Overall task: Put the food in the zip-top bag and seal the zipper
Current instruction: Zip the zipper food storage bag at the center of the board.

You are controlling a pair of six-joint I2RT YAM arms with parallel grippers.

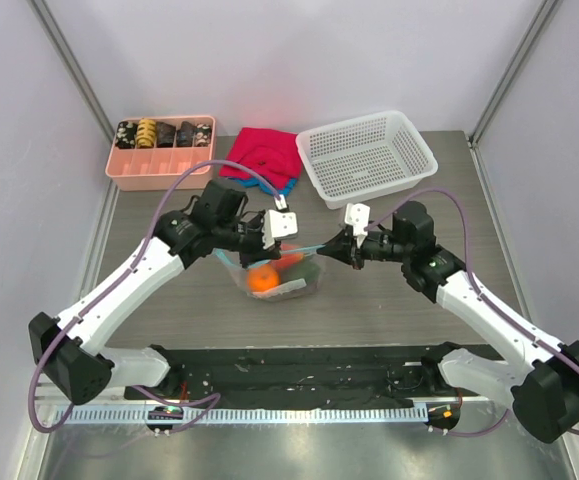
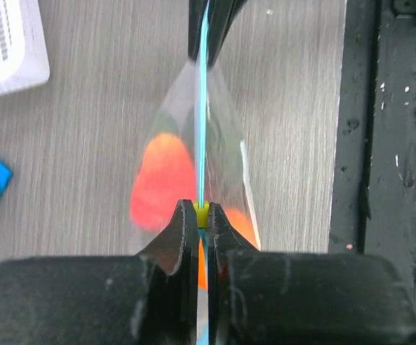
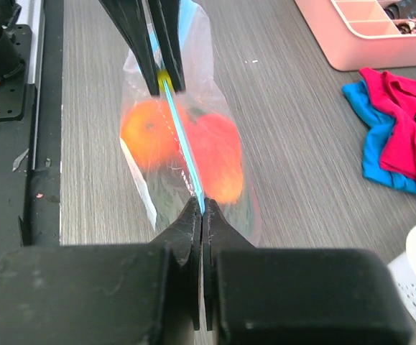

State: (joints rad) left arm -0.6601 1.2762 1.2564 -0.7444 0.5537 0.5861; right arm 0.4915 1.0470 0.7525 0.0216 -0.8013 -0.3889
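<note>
The clear zip-top bag hangs between both arms above the table, stretched by its mouth. Inside it I see food: an orange, a red piece and something green. The blue zipper runs as a taut straight line from one gripper to the other. My left gripper is shut on the zipper at its yellow slider. My right gripper is shut on the zipper's other end. In the top view the left gripper and right gripper face each other across the bag.
A pink divided tray with rolled-up patterned cloth items stands at the back left. A red and blue cloth lies behind the bag. A white mesh basket sits at the back right. A black rail runs along the near edge.
</note>
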